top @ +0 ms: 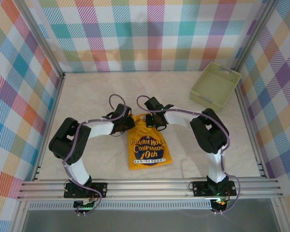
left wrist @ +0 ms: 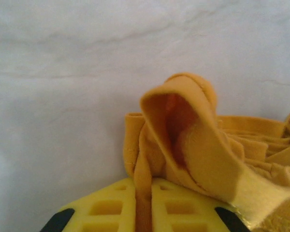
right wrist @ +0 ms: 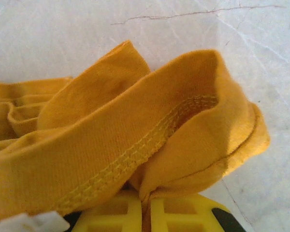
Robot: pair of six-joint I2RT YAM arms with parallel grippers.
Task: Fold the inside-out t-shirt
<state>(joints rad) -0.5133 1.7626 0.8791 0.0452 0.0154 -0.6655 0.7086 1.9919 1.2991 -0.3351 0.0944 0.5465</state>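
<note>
The mustard-orange t-shirt [top: 146, 151] lies as a narrow strip in the middle of the table, a dark blue print facing up. Both grippers sit at its far end. My left gripper [top: 127, 123] is at the far left corner, its yellow jaws shut on a pinched fold of the shirt [left wrist: 183, 125], which bunches up in front of my left gripper [left wrist: 144, 186]. My right gripper [top: 157, 121] is at the far right corner. In the right wrist view, my right gripper [right wrist: 146, 195] is shut on a hemmed edge of the shirt [right wrist: 135, 125].
A pale green basket [top: 215, 85] stands at the far right corner of the white table [top: 87, 92]. Checked cloth walls close the table at the back and both sides. A metal rail [top: 150, 186] runs along the near edge.
</note>
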